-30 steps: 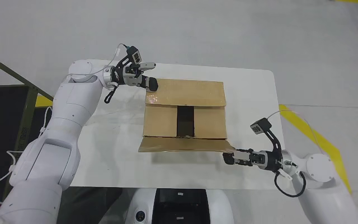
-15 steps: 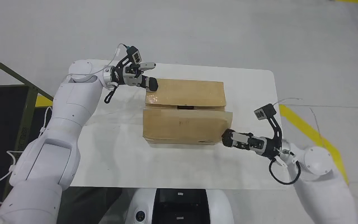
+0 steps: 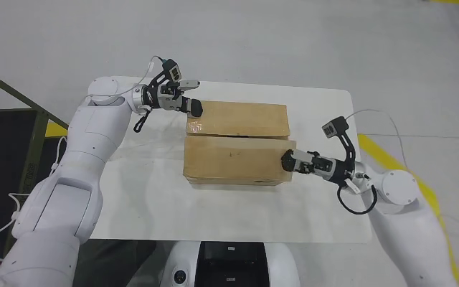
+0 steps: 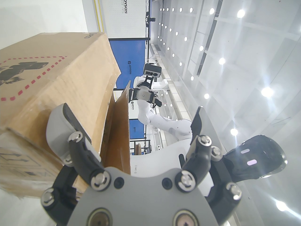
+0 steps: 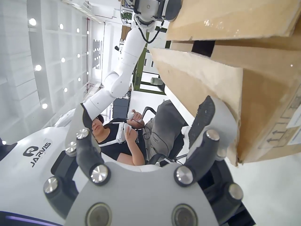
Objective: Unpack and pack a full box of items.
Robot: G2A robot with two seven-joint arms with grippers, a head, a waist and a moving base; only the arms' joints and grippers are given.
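Brown cardboard is taking up the middle of the white desk [image 3: 143, 194]: the box [image 3: 237, 147] is sitting there with both long flaps folded down over its top.

At the box's far-left corner, the left pincer [image 3: 192, 102] is resting with its fingers [image 4: 70, 128] spread wide and nothing between them. One finger is lying against the cardboard at that corner and the other is standing off in the air. It is probably bracing the box there so it does not slide or turn while the other arm pushes from the opposite end.

Across the top of the box, the far flap [image 3: 240, 118] and the near flap [image 3: 233, 154] are almost meeting along a thin seam [image 3: 237, 136]. From the right wrist, a dark slot is showing between them, so the lid is not quite sealed. The contents are hidden under the flaps.

At the box's right end, the right pincer [image 3: 289, 159] is also standing open and gripping nothing. One finger [image 5: 211, 118] is pressing on the near flap's corner edge and the other is hanging free beside the box. It seems to be holding that flap flat against its spring. Judging by this, the packing is nearing its close, and the flap could lift once the pressure comes off.
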